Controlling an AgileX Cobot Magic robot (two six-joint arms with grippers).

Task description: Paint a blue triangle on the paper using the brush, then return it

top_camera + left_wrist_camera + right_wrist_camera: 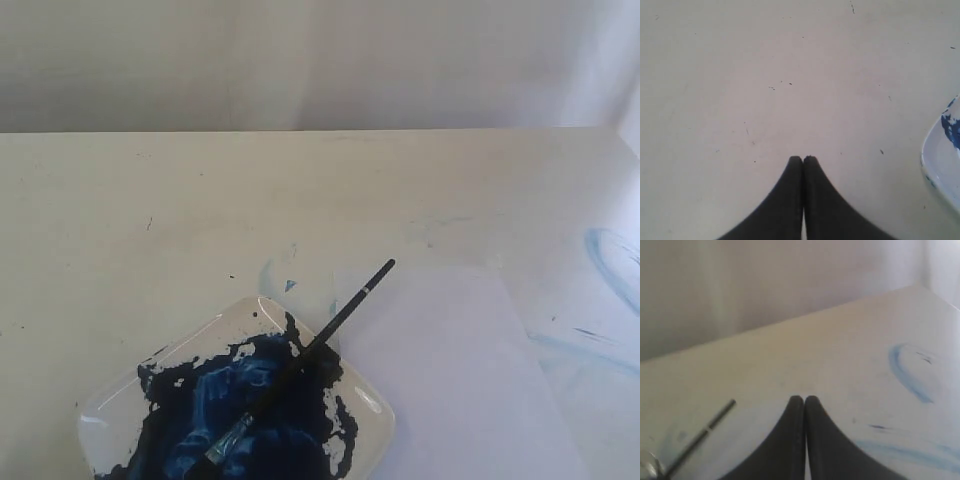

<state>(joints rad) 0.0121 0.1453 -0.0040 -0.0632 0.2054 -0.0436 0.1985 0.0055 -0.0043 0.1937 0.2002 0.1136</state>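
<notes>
1. Brush (pixel 300 365): lies slantwise, unheld, bristle end down in the blue paint (pixel 250 400) of the dish (pixel 370 405), handle crossing the dish's far rim and ending over the far-left corner region of the paper (pixel 450 370).
2. Looks thin and black, with a pale band close to the handle's free end and blue-stained bristles low in the exterior view; shows again as a dark stick at the side of the right wrist view.
3. Paper: sits just beside the dish on its right, plain and pale lilac-white, near edge cut off by the frame; cannot tell whether dish rim and sheet overlap or merely touch.
4. Dish: white, rounded-square, mostly smeared dark blue, lowest part out of frame.
5. Table (pixel 150 220): cream, lightly flecked, wide bare stretch beyond and left of the dish, running to a straight far edge against the wall (pixel 300 60).
6. Faint blue smears (pixel 610 260) on the tabletop right of the sheet, near the right border.
7. Left gripper (pixel 803 159): fingertips pressed together, gripping nothing, above bare tabletop with the dish rim off to one side.
8. Right gripper (pixel 805 399): fingertips likewise together, gripping nothing, well apart from the brush.
</notes>
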